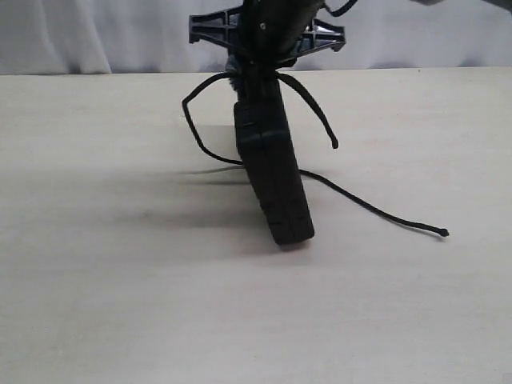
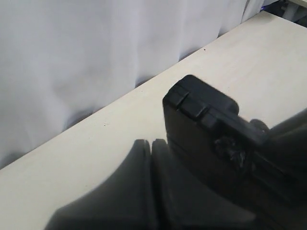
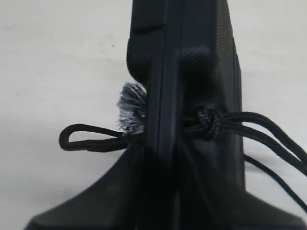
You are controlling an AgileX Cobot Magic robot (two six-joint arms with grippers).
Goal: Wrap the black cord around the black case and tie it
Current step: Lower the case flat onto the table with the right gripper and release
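Position: the black case (image 1: 272,184) stands on end on the counter (image 1: 96,280). Its long axis is near upright and leans a little; the lower end touches the counter and the upper end is held.

The right tool (image 3: 165,187) is clamped on the case, with its fingers at the narrow side at the upper end.

The black cord (image 1: 376,210) circles the case at that grip. Its knot (image 3: 206,122) sits against the narrow side, with the frayed tuft (image 3: 132,108) just beside it across the seam. In the exterior view a loop hangs off to the left; a short tail and a long tail run to the right. The long tail lies on the counter and ends well apart from the case.

The left tool (image 2: 151,191) has its fingers together, just beside the case's upper end. Whether a strand is pinched between them — cannot tell.

Judgement: the wrap looks done and the knot formed, so pulling it tight remains. The loop lies on the left arm's side, so the left tool is nearer. The pull should run away from the case, across its long axis.
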